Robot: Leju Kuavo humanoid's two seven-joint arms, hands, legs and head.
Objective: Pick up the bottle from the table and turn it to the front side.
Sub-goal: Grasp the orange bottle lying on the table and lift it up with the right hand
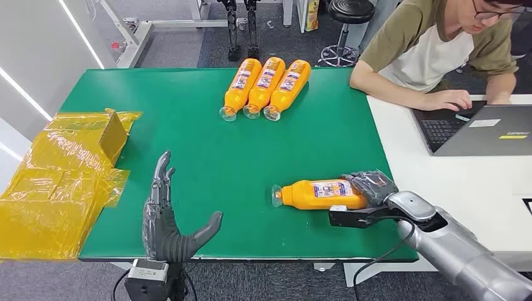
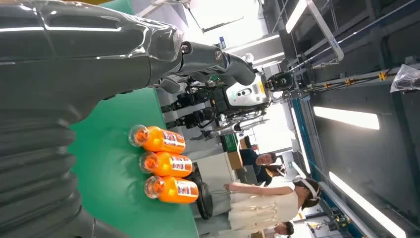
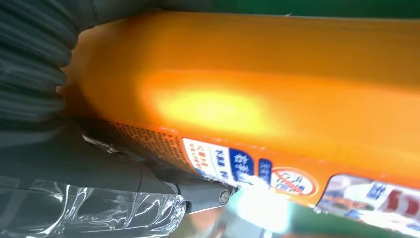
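With my right hand wrapped around the base of the bottle lying near-right on the green table, left hand spread empty, I judged a firm grip necessary before rolling its label forward.

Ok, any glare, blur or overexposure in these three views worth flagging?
Head view: evenly lit and sharp. Left wrist view: the windows behind are blown out white, but the three bottles stay readable. Right wrist view: so close that the held bottle is soft, with a bright hotspot on its side and white glare by the label, beside the right hand.
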